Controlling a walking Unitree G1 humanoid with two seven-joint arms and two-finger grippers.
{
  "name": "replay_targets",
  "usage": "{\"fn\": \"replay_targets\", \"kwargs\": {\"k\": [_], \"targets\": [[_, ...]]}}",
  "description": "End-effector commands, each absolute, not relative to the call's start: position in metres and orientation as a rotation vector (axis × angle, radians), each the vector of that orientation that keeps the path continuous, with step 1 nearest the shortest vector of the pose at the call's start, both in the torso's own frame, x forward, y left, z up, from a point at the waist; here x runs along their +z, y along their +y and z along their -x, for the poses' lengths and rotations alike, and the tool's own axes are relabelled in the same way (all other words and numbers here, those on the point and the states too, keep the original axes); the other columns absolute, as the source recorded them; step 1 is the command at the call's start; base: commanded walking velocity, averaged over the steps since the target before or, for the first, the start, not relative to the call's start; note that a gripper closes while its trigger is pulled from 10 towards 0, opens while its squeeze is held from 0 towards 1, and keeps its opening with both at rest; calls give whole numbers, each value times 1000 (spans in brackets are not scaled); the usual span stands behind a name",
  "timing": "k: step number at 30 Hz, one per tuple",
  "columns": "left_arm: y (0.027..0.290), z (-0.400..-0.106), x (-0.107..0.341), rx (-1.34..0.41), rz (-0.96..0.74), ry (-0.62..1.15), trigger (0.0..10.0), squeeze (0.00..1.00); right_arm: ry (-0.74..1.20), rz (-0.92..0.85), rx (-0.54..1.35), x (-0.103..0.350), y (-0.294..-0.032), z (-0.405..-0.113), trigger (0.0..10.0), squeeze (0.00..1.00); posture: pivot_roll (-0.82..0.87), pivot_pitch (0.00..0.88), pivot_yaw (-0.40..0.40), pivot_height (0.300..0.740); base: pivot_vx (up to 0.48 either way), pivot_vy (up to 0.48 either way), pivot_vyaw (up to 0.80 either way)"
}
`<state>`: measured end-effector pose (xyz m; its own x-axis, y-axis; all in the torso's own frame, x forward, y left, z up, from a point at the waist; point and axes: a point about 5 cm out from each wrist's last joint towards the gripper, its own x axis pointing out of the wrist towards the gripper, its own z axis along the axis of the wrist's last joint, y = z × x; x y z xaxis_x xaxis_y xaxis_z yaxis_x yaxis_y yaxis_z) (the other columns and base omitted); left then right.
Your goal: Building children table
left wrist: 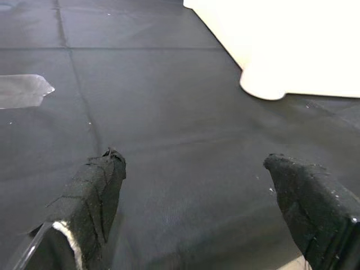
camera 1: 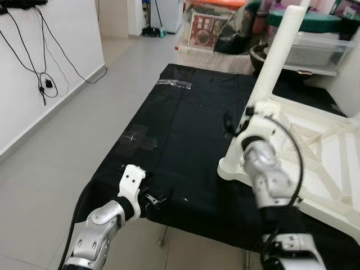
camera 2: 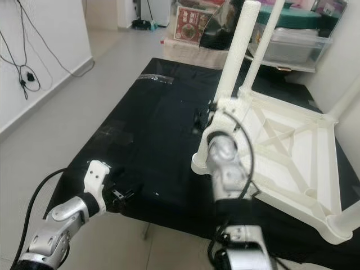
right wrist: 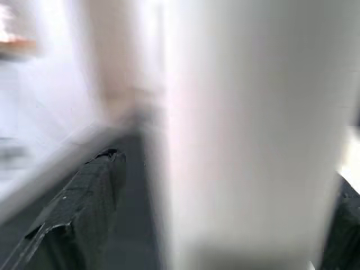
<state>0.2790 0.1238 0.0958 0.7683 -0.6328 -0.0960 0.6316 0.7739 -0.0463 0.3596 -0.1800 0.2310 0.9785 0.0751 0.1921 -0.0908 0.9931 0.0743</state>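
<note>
A white children's table lies upside down on the black-covered worktable, with white legs standing up from its corners. My right gripper is at the base of the near-left leg. In the right wrist view that leg stands blurred between the two black fingers, with a narrow gap on one side, so the gripper is open around it. My left gripper hovers open and empty over the worktable's near-left edge. A corner of the white table lies ahead of it.
Clear tape patches stick to the black cloth. Plastic boxes and clutter crowd the far end. A white wall with hanging black cables runs along the left, with grey floor between it and the worktable.
</note>
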Motion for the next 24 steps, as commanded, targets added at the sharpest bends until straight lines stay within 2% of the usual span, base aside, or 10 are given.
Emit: {"fn": "replay_targets", "kwargs": {"k": [1,3,4,6,7,11,13,18,21,24], "targets": [[122,-279,95,-687,4,109,10000,0,-228,-107,148,235,-179,-359,10000,0,66,0,-118,740,0,0,0],[123,-279,96,-686,3,106,10000,0,-245,-83,203,239,-181,-358,10000,0,66,0,-118,740,0,0,0],[125,-280,96,-684,-2,108,10000,0,-243,-38,283,236,-176,-358,8863,0,65,0,-118,740,0,0,0],[126,-281,95,-683,-5,109,10000,0,-237,-8,331,233,-173,-357,8863,0,65,0,-118,740,0,0,0],[127,-281,95,-682,-7,109,10000,0,-205,14,411,224,-163,-355,4588,0,71,0,-124,740,0,0,0],[126,-281,96,-682,-7,107,10000,0,-140,70,530,203,-146,-349,4078,0,71,0,-124,740,0,0,0],[125,-282,96,-683,-6,105,10000,0,-89,188,564,184,-137,-346,0,0,76,0,-123,740,0,0,0],[125,-281,97,-685,-7,104,10000,0,50,244,460,163,-142,-352,0,0,82,0,-123,740,0,0,0],[129,-280,96,-681,-11,110,10000,0,171,133,25,149,-175,-361,0,0,77,0,-120,740,0,0,0],[130,-280,96,-680,-11,112,10000,0,215,79,-161,142,-191,-360,0,0,73,0,-119,740,0,0,0]]}}
